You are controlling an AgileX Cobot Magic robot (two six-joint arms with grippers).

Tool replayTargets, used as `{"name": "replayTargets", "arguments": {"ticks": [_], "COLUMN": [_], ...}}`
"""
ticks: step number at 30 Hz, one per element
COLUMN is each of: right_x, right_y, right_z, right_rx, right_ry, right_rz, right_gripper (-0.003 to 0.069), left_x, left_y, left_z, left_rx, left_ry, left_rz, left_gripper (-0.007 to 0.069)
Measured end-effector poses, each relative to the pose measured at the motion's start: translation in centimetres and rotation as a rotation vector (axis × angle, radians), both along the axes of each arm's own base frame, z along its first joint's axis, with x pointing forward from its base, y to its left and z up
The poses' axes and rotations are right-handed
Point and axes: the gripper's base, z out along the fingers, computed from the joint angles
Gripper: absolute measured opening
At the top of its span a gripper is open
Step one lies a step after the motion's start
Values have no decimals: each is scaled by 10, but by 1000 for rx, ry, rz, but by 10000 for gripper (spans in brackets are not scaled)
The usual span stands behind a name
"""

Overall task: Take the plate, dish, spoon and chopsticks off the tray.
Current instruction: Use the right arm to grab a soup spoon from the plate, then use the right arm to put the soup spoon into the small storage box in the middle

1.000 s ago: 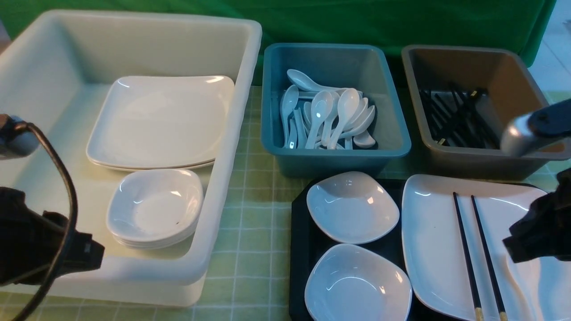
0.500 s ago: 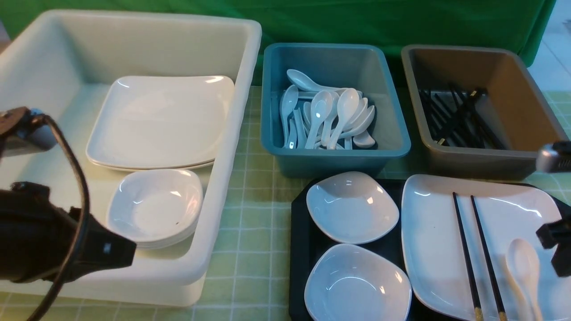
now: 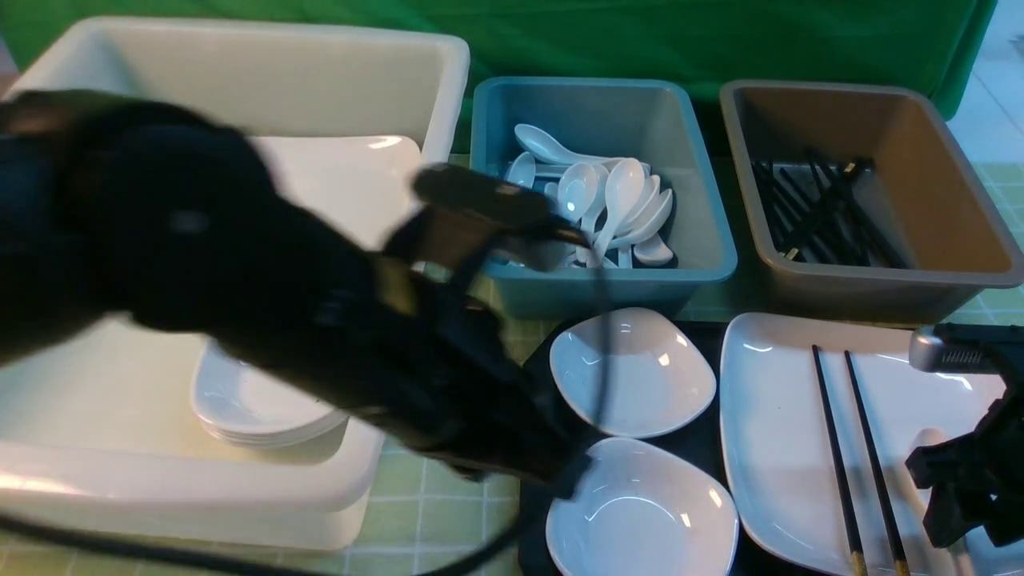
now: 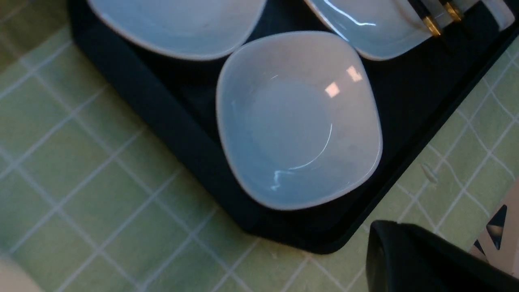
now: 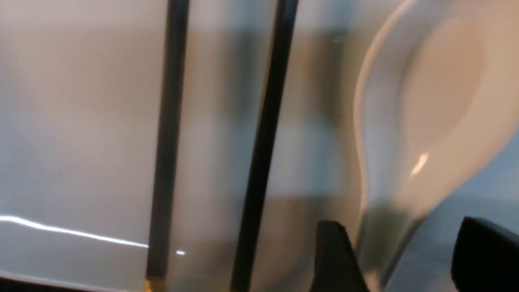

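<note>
The black tray (image 3: pixel 534 384) holds two small white dishes, a far dish (image 3: pixel 632 372) and a near dish (image 3: pixel 640 516), and the large white plate (image 3: pixel 780 416). Two black chopsticks (image 3: pixel 832 448) lie on the plate, with the white spoon (image 3: pixel 926 445) beside them. My right gripper (image 5: pixel 405 259) is open, its fingers (image 5: pixel 336 259) either side of the spoon's handle (image 5: pixel 381 243). My left arm, blurred, reaches across to the tray. Its gripper (image 4: pixel 375 243) is shut and empty, just off the tray's corner by the near dish (image 4: pixel 298 121).
A big white bin (image 3: pixel 240 64) at the left holds plates and stacked dishes. Behind the tray stand a blue bin (image 3: pixel 696 268) with several spoons and a grey-brown bin (image 3: pixel 880 280) with black chopsticks. A green checked cloth (image 3: pixel 448 496) covers the table.
My left arm has swung from the left edge across the white bin to the tray's near dish. My right gripper has opened and come in over the spoon.
</note>
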Motion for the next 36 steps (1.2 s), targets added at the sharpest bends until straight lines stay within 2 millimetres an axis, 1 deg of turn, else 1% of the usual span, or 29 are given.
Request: {"name": "replayTargets", "arguments": {"ticks": [1,3,6,7,9,10,11,13,17,18,20,22,23,24,25,26,28,29,30,31,32,33,34,35,36], "right_x": [0,1,2,2,2,3,3,3,2,1,0,3,8,12,22,30,59,72,90,100,116,133,150,162,172], "right_y": [0,0,0,0,0,0,0,0,0,0,0,1,3,4,7,12,27,34,44,50,62,76,92,102,111], "right_z": [0,-4,-8,-9,-11,-11,-12,-12,-9,-3,10,29,47,57,76,89,125,126,140,144,148,156,152,156,150], "right_rx": [0,1,2,2,2,2,2,2,2,3,4,10,29,45,78,125,230,259,282,292,305,325,344,357,366], "right_ry": [1,15,28,31,38,38,39,39,30,15,-25,-92,-152,-183,-247,-283,-399,-404,-456,-473,-500,-539,-543,-572,-569], "right_rz": [0,-1,-2,-2,-2,-1,0,3,9,13,17,14,12,10,21,28,94,110,143,161,188,212,225,233,240], "right_gripper": [376,376,367,355,307,291,214,127,134,134,134,134,134,134,134,134,134,134,134,134,134,134,134,134,134], "left_x": [1,13,24,28,33,34,36,40,46,47,52,60,68,73,85,92,107,112,117,121,125,126,128,128,128], "left_y": [-2,-33,-58,-69,-81,-84,-92,-99,-104,-103,-99,-92,-83,-78,-62,-52,-25,-14,-2,8,19,26,33,36,38], "left_z": [-1,-9,-14,-19,-24,-26,-29,-35,-41,-41,-38,-30,-22,-17,-7,0,14,18,22,25,28,29,30,30,29], "left_rx": [1,3,-29,-49,-80,-88,-109,-126,-139,-137,-136,-135,-136,-136,-138,-138,-144,-142,-138,-134,-124,-116,-106,-98,-94], "left_ry": [1,-22,-90,-118,-155,-157,-179,-192,-224,-228,-233,-234,-238,-239,-250,-257,-276,-279,-280,-283,-279,-275,-263,-253,-247], "left_rz": [-4,-53,-100,-122,-144,-148,-163,-162,-156,-155,-145,-120,-93,-74,-27,3,81,108,141,163,189,202,215,220,222], "left_gripper": [-20,-20,-20,-20,-20,-20,-20,-20,-20,-20,-20,-20,-20,-20,-20,-20,-20,-20,-20,-20,-20,-20,-20,-20,-20]}}
